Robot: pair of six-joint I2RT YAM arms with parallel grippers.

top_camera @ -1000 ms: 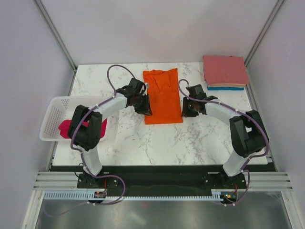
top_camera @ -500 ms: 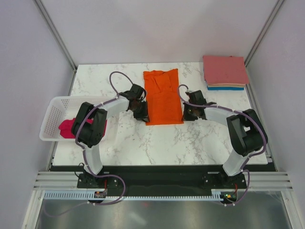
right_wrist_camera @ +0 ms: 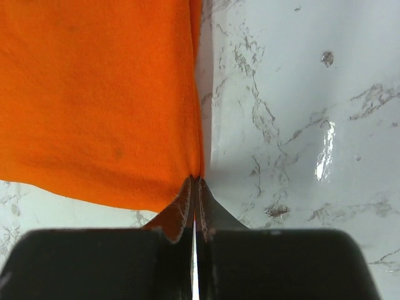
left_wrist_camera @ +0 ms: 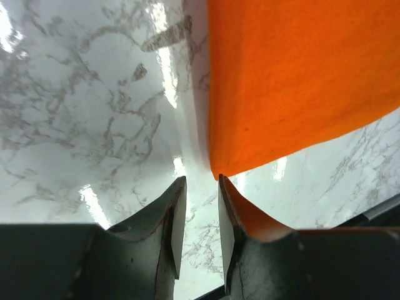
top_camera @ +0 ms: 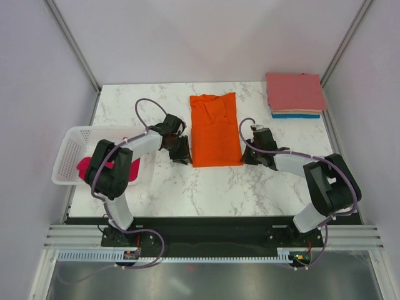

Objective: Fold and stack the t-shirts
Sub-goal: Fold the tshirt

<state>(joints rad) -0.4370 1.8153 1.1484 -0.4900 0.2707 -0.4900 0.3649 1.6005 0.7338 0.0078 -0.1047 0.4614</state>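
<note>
At the far left a white basket [top_camera: 69, 147] sits on the table's [top_camera: 206, 187] left edge, overhanging it a little. A magenta shirt [top_camera: 86, 167] lies crumpled in its near end.

Right of the basket, the left gripper [top_camera: 181, 150] is down low on the marble beside the near left corner of the orange shirt [top_camera: 214, 128]. Its jaws stand a little apart with only bare table in the gap between them. In the wrist view the shirt's corner lies just ahead of one fingertip [left_wrist_camera: 224, 187], and no cloth is caught.

The orange shirt lies flat in the middle of the table, folded into a long strip that runs away from the arms, with its collar at the far end.

On the strip's other side, the right gripper [top_camera: 249, 155] is low at the near right corner. Its jaws are pressed together on the shirt's right edge — the wrist view shows the hem drawn to a small pucker at the tips.

In the far right corner, well apart from both arms, rests a stack [top_camera: 295, 92] of folded shirts. A salmon-pink one is on top, with a thin peach edge below it and a blue edge [top_camera: 295, 115] at the bottom.
</note>
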